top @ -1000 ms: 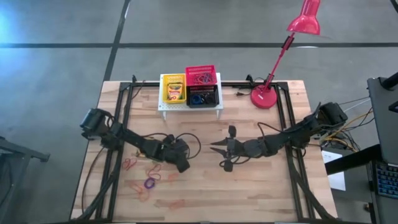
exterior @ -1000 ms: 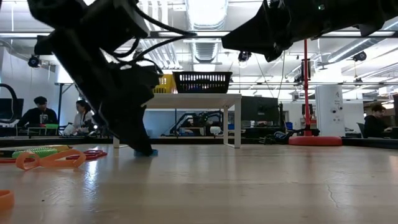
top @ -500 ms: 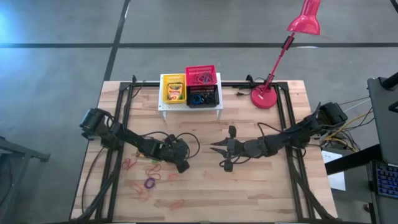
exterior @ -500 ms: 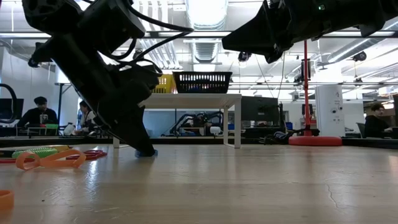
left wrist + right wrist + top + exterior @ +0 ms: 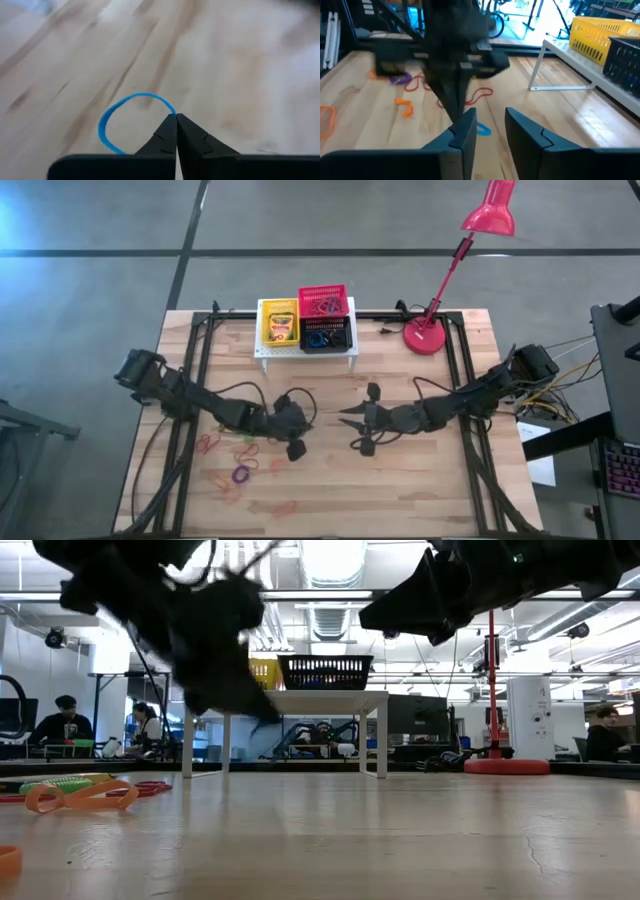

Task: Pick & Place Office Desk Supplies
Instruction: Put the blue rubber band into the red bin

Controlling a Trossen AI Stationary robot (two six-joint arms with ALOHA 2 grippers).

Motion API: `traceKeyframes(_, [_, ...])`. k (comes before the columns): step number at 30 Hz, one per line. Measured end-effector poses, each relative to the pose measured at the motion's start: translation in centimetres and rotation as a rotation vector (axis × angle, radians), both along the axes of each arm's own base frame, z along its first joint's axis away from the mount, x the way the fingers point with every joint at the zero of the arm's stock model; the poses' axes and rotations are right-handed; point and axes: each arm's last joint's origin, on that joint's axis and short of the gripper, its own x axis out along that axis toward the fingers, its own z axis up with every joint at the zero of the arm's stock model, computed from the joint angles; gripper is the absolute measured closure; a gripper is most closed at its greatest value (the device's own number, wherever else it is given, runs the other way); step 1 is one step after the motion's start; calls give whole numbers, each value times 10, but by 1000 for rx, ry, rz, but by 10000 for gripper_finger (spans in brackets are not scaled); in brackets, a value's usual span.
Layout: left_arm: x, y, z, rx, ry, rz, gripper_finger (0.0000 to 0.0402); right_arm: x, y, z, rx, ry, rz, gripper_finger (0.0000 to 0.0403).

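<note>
My left gripper [image 5: 296, 450] hangs above the middle of the table, shut on a thin blue elastic loop [image 5: 131, 116]. My right gripper [image 5: 356, 430] stands open just to its right, fingers pointing at it [image 5: 490, 131], with nothing between them. More loops lie flat at the near left: red [image 5: 208, 444], purple [image 5: 241, 474] and orange [image 5: 286, 507]. At the far edge, a yellow basket [image 5: 279, 323] with a crayon box, a red basket [image 5: 324, 304] and a black basket [image 5: 327, 337] sit on a white stand [image 5: 305, 352]. My left gripper pinches one spot on the blue loop's strand [image 5: 172, 113] between its two fingertips [image 5: 167, 131]. The fingers slant down from the table's left. The rest of the loop hangs open beside the fingertips, clear of the table [image 5: 482, 130].
A red desk lamp has its base [image 5: 424, 337] at the far right of the table. Black frame rails [image 5: 196, 370] run along the left and right sides. Bare wood [image 5: 400, 490] lies at the near right. People sit in the room behind [image 5: 65, 720].
My left gripper has risen from the tabletop, and the blue loop that lay under its fingertips has come up with it, off the wood. My right gripper has stayed where it was.
</note>
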Motion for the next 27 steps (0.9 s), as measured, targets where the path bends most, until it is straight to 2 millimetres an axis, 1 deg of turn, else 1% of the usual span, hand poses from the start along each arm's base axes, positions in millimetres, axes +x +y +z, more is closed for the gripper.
traceKeyframes(2, [3, -2, 10, -16, -74, -36, 399, 0, 0, -2, -4, 17, 6, 292])
traceKeyframes(8, [12, -7, 27, -43, -255, -137, 398, 1, 1, -8, -34, 41, 16, 234])
traceKeyframes(11, [15, -8, 33, -37, -286, -159, 398, 8, 1, -18, -64, 51, 94, 211])
traceKeyframes(13, [17, -9, 36, -27, -299, -164, 398, 14, 3, -28, -96, 50, 163, 204])
traceKeyframes(15, [19, -9, 39, -25, -309, -165, 398, 19, 5, -37, -129, 28, 183, 203])
traceKeyframes(18, [20, -9, 40, -24, -313, -167, 398, 24, 6, -41, -160, -40, 182, 211])
traceKeyframes(21, [20, -9, 40, -24, -313, -167, 398, 25, 5, -43, -188, -50, 140, 227])
traceKeyframes(27, [20, -9, 40, -25, -313, -166, 398, 23, 3, -34, -204, -58, 73, 261])
